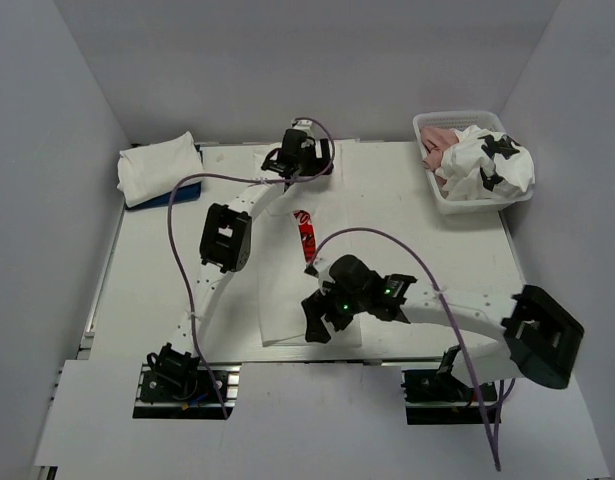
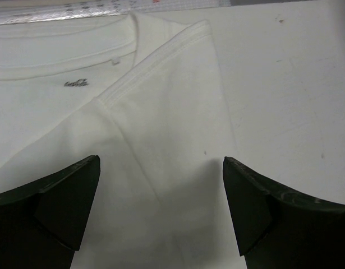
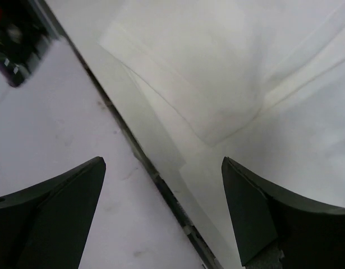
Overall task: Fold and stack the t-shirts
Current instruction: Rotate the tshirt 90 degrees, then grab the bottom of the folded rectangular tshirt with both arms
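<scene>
The white t-shirt with the red print (image 1: 282, 300) lies with its sides folded in, as a long strip, in the middle of the table (image 1: 147, 270). The left gripper (image 2: 161, 168) hangs over its far end, beside the collar and one sleeve, with jaws wide apart and nothing between them. The right gripper (image 3: 161, 165) is also wide open and empty, above the near hem corner at the table edge. A folded white tee (image 1: 159, 168) lies on a blue tee (image 1: 187, 192) in the far left corner. The pink tee (image 1: 439, 140) and the white tee with black patches (image 1: 492, 165) are in the basket (image 1: 452, 116) at the far right.
</scene>
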Controlling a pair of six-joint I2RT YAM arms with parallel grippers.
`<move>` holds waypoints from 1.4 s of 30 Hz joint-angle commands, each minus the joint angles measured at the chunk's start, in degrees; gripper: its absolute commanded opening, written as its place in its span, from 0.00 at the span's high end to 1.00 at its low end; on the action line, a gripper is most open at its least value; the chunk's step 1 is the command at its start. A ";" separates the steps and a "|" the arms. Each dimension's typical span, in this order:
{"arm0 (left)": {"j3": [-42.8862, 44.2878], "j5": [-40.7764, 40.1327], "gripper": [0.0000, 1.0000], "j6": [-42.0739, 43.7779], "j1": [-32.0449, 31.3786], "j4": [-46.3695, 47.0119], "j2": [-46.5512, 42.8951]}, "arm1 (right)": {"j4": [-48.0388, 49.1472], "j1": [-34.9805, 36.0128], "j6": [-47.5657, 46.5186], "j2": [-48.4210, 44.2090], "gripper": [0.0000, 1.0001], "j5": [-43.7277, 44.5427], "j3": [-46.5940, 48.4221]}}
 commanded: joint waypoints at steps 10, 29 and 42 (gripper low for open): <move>-30.09 -9.78 0.00 -4.36 0.43 -27.80 -57.12 | 0.08 -0.02 13.83 -22.15 0.10 27.20 -5.62; -112.31 13.50 0.00 -32.40 -12.22 -23.69 -101.64 | -8.02 -0.55 24.13 -27.08 0.10 19.07 -18.01; -112.42 6.13 0.46 -33.83 -18.38 -20.17 -86.00 | -10.30 -0.46 22.37 -22.78 0.14 17.84 -17.40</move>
